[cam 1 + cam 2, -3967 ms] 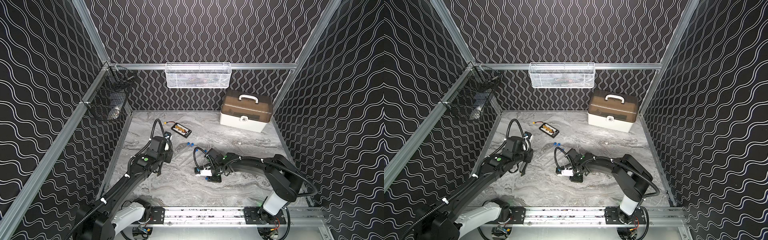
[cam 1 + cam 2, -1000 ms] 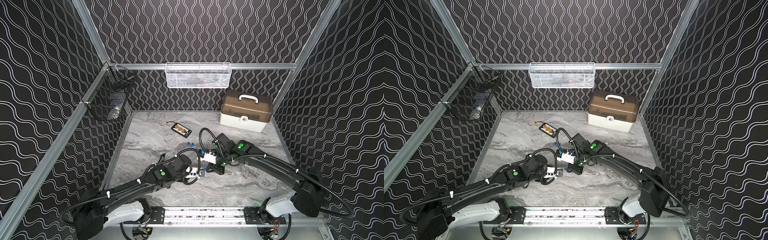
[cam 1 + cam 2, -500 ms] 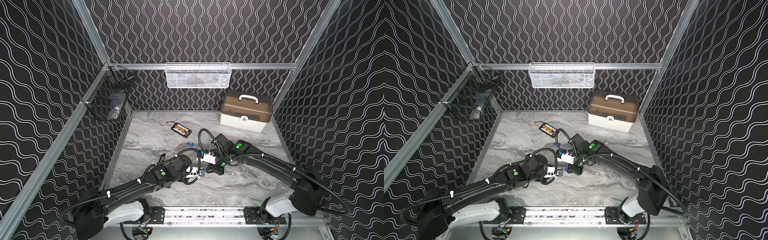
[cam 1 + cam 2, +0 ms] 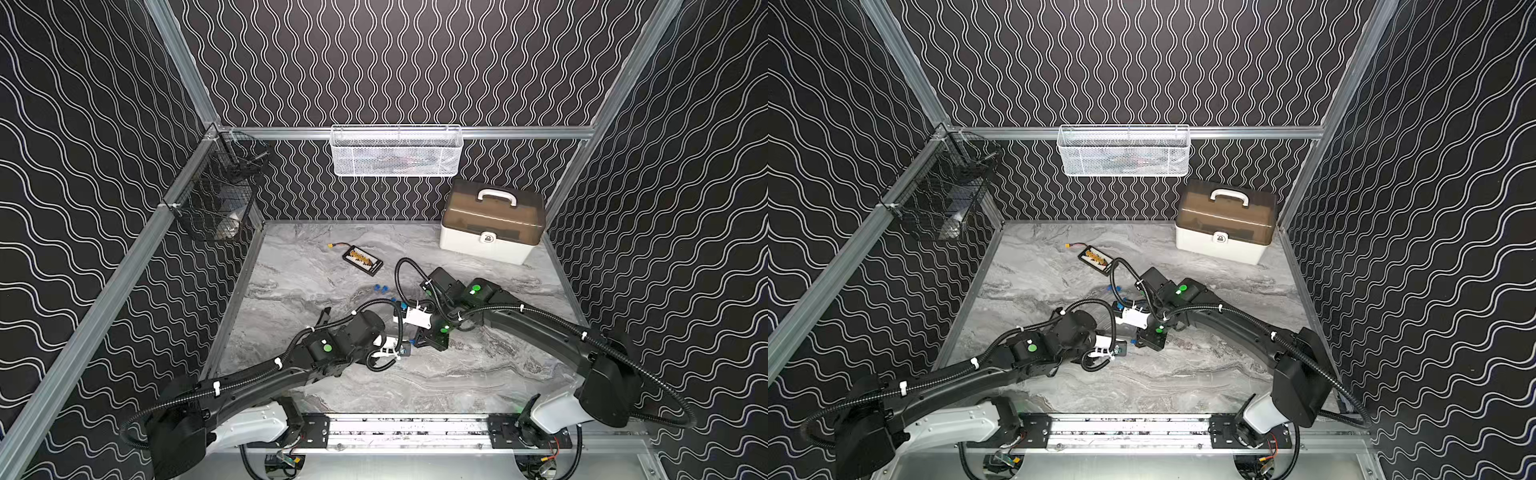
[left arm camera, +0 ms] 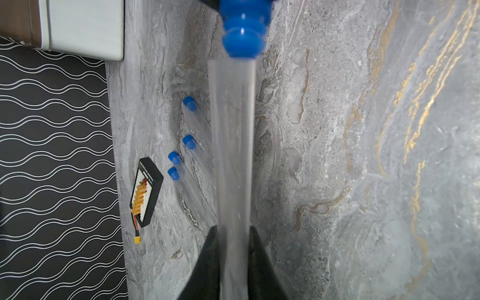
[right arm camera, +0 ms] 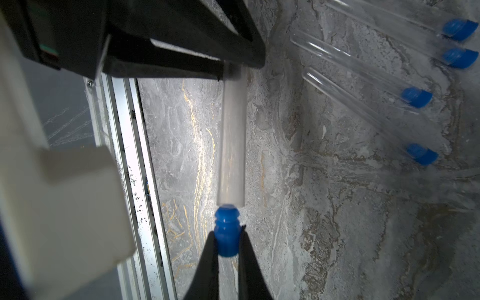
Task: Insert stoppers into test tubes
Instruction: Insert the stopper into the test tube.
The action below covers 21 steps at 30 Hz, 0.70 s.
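My left gripper [image 5: 233, 230] is shut on a clear test tube [image 5: 232, 145], held level above the marble. The right gripper [image 6: 228, 232] is shut on a blue stopper [image 6: 226, 233]. The stopper's tip sits at the open mouth of the tube [image 6: 232, 140]; I cannot tell whether it has gone in. In both top views the two grippers [image 4: 405, 352] [image 4: 1137, 341] meet at mid-table. Several more test tubes [image 6: 345, 59] lie on the marble, each with a blue stopper [image 5: 189, 141] in its end.
A black-and-yellow battery board [image 4: 362, 260] with a red wire lies behind the tubes. A white toolbox [image 4: 492, 224] stands at the back right. A white mesh basket [image 4: 395, 151] and a black wire basket [image 4: 216, 199] hang on the walls. A metal rail [image 4: 407, 428] runs along the front.
Four seconds ago the arms were apart, the left one at the table's left. Now both meet at mid-table. Over the last second they have barely moved.
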Available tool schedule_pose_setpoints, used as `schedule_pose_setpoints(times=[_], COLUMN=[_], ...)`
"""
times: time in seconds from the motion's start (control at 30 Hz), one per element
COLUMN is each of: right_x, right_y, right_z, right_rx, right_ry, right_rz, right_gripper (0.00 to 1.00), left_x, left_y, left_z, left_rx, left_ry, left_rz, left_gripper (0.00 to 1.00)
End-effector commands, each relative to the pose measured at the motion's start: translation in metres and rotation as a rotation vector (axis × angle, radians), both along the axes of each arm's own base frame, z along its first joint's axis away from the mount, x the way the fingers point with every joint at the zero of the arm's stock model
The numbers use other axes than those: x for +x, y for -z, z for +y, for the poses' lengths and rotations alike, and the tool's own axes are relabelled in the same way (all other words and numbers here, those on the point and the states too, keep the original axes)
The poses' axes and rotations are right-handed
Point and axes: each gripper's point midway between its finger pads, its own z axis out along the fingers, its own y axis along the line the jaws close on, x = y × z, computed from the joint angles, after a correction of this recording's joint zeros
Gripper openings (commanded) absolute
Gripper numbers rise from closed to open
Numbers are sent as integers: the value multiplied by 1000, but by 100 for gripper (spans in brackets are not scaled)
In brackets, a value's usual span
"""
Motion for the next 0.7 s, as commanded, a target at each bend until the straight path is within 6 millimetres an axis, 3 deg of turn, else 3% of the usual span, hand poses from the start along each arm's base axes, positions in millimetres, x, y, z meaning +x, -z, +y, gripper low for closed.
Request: schedule_pose_setpoints(times=[0.0,0.3,0.67], right_x=[6,5,14], right_y=[-10,-12,-27], right_z=[13,17,41], right_rx=[61,80,169], right_ry=[-32,-33,-27], right_rz=[-35,-24,-4], right_gripper=[9,8,4], left_x=[-1,1,-10], left_y=[-6,-11,-49], left_z=[-12,-15,-40], left_rx=[-25,-21,-102], left_ry=[63,72,238], left_rz=[-21,-56,-173], left_gripper=[0,0,0])
